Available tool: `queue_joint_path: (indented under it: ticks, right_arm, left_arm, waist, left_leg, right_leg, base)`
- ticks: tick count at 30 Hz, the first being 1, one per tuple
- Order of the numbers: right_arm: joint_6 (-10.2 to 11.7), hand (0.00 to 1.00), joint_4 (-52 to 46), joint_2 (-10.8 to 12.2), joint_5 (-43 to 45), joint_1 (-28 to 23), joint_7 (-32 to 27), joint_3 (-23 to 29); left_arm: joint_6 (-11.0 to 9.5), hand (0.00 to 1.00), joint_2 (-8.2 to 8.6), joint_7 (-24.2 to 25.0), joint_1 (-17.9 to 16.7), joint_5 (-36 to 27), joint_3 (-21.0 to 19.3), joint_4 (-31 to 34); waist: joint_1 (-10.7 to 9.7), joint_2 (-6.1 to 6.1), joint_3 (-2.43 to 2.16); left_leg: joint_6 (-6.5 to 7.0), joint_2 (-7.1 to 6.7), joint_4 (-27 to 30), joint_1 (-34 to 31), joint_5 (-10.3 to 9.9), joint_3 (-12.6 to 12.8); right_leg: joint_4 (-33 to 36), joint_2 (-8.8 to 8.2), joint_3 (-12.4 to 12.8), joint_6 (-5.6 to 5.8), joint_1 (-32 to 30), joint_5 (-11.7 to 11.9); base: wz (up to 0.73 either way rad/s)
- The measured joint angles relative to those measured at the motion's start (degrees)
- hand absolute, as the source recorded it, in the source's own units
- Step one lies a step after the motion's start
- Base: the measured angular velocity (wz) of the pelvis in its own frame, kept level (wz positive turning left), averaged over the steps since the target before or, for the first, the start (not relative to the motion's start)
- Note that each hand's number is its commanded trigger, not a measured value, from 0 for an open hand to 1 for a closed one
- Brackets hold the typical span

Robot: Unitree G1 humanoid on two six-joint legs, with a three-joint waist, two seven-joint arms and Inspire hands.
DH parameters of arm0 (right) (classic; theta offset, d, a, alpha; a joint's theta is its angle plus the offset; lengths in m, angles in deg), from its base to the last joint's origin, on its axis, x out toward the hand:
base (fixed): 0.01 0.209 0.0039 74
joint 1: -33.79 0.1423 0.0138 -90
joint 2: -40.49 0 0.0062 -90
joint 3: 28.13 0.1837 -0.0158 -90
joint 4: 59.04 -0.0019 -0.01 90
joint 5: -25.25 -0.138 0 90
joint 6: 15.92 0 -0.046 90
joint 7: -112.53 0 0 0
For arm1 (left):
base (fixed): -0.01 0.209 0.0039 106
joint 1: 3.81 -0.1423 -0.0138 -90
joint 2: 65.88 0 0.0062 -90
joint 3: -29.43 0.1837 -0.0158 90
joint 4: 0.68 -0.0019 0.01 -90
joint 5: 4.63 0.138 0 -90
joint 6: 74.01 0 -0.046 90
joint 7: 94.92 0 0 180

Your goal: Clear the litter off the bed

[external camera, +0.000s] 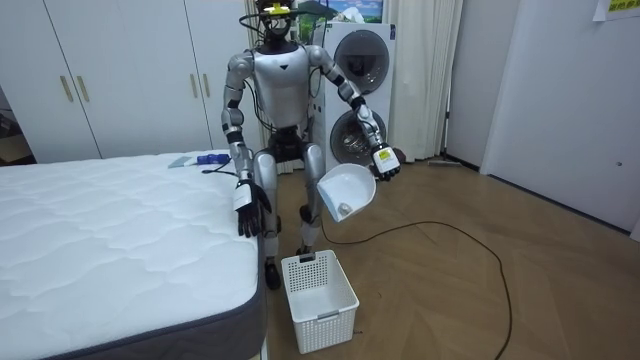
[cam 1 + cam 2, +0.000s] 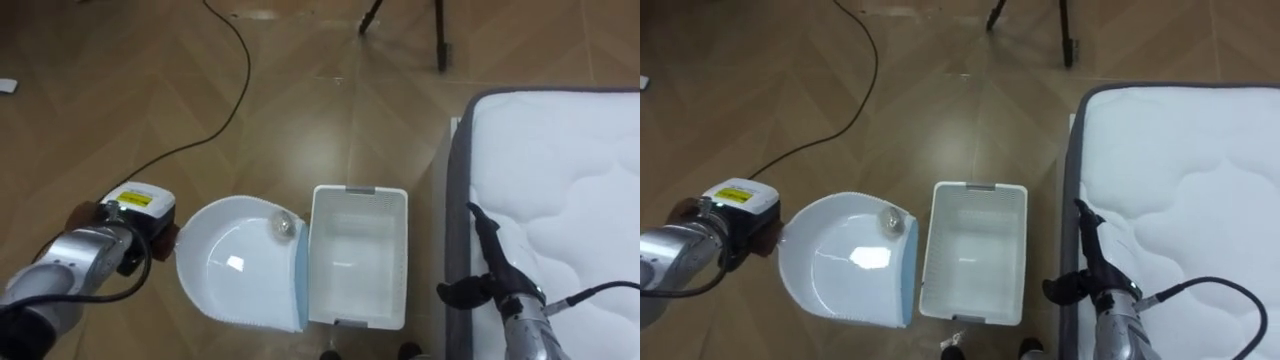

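Left hand: nearest the left eye camera, at lower left. Fingers are closed on the handle end of the white dustpan; the handle itself is covered by the hand.
Task item: a small crumpled ball lies inside the pan, at the far corner of its open lip, the corner next to the basket.
Basket: white, empty from what shows, on the floor just beside the bed's side edge. The pan's lip lines up with the basket's left wall.
Right hand: fingers straight, holding nothing, close to the mattress at its side edge.
Bed: the quilted top shows no litter in the part seen.
Room view: the robot stands at the bed's corner, with stacked washing machines behind it. The pan is tilted and held well above the basket, toward the room view's right of it. The right hand hangs by the mattress edge.
Step, my read: tipping the ball into the basket.
Risk 1: the drop is high and the lip looks barely over the rim, so the ball could land on the floor.
Risk 2: the ball sits at the lip's corner, so a skewed tilt could send it off the side.
Risk 3: it looks light and could bounce out of the empty basket.
Writing: none legible on pan, basket or mattress.
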Motion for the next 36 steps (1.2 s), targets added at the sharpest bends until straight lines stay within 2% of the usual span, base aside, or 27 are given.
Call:
queue_joint_path:
  ticks: [3,5,11,16,22,24,25,26,28,36]
  right_arm:
    - [0.0,0.00,0.4,-0.1,0.0,0.0,-0.7,0.0]
    - [0.0,0.00,0.5,-0.1,-0.1,0.0,-1.1,0.0]
    - [-0.1,0.00,0.6,0.1,-0.6,0.0,-1.8,0.0]
    - [-0.1,0.00,0.7,0.4,0.0,0.0,-2.2,-0.1]
    - [-0.1,0.00,0.6,0.5,-0.1,0.1,-2.1,0.1]
    - [-0.1,0.00,0.6,0.5,-0.6,0.8,-2.2,0.1]
    - [-0.1,0.00,0.6,0.6,-0.6,1.2,-2.5,0.2]
    - [-0.1,0.00,0.6,0.6,-0.7,1.3,-3.2,0.2]
    - [0.1,0.00,0.6,0.8,-0.8,1.7,-3.8,0.0]
    - [0.6,0.00,-0.1,1.0,-1.8,2.2,-4.8,0.1]
  left_arm:
    - [0.2,1.00,0.01,0.0,0.0,1.0,0.1,0.8]
    - [1.1,1.00,-0.04,0.0,0.0,1.7,0.4,1.4]
    - [2.3,1.00,-1.19,0.1,0.5,7.2,2.0,7.4]
    - [2.3,1.00,-1.10,-0.2,2.5,9.2,2.9,8.2]
    - [2.4,1.00,-1.09,-0.3,2.8,11.4,2.9,9.7]
    - [2.4,1.00,-1.09,-0.3,3.0,11.9,3.4,10.0]
    - [2.4,1.00,-1.09,-0.2,3.3,12.1,3.8,10.0]
    - [2.4,1.00,-1.13,-0.2,3.6,12.4,4.4,10.0]
    - [3.1,1.00,-1.19,-0.1,3.7,12.6,4.8,9.8]
    - [4.4,1.00,-1.38,-0.2,3.7,13.7,4.9,8.2]
  waist:
    - [0.0,0.82,0.04]
    - [-0.1,1.27,0.01]
    - [-0.2,1.47,0.04]
    - [-0.2,1.86,0.13]
    - [-0.2,2.33,0.21]
    - [-0.3,3.16,0.30]
    - [-0.5,3.81,0.51]
    - [-0.5,4.31,0.40]
    - [-0.1,4.69,0.43]
    - [-0.2,6.51,0.42]
  left_leg:
    - [0.01,0.11,-0.1,0.5,0.0,-0.1]
    - [0.06,0.01,-0.5,1.0,0.0,-0.1]
    - [0.13,-0.07,-0.9,1.5,0.3,-0.3]
    - [0.11,-0.08,-1.0,2.2,0.3,-0.1]
    - [0.10,-0.04,-1.8,3.0,0.3,0.6]
    - [0.20,0.07,-2.1,3.1,0.4,1.0]
    - [0.34,-0.03,-2.3,3.1,0.4,1.4]
    - [0.49,-0.14,-2.7,3.2,0.5,1.9]
    - [0.65,-0.16,-3.5,3.8,0.7,3.0]
    - [0.67,-0.15,-4.1,4.7,0.7,5.2]
  right_leg:
    - [-0.9,0.19,-0.2,0.08,0.8,0.4]
    - [-0.9,0.06,-0.1,0.10,1.2,0.4]
    - [-1.0,-0.11,-0.6,0.10,1.6,0.4]
    - [-1.0,-0.03,-0.3,0.10,2.1,0.4]
    - [-1.3,0.07,0.3,0.13,2.5,0.4]
    - [-1.9,0.19,0.6,0.26,2.5,0.8]
    - [-2.0,0.06,0.9,0.39,2.4,0.9]
    - [-1.9,-0.02,1.4,0.50,2.0,0.9]
    - [-1.8,0.02,2.6,0.62,1.6,1.0]
    - [-1.1,0.03,4.2,0.68,1.0,1.0]
  base:
    - [0.00]
    - [0.00]
    - [0.03]
    - [-0.02]
    - [-0.05]
    - [-0.11]
    - [-0.15]
    - [-0.18]
    - [-0.28]
    - [-0.15]
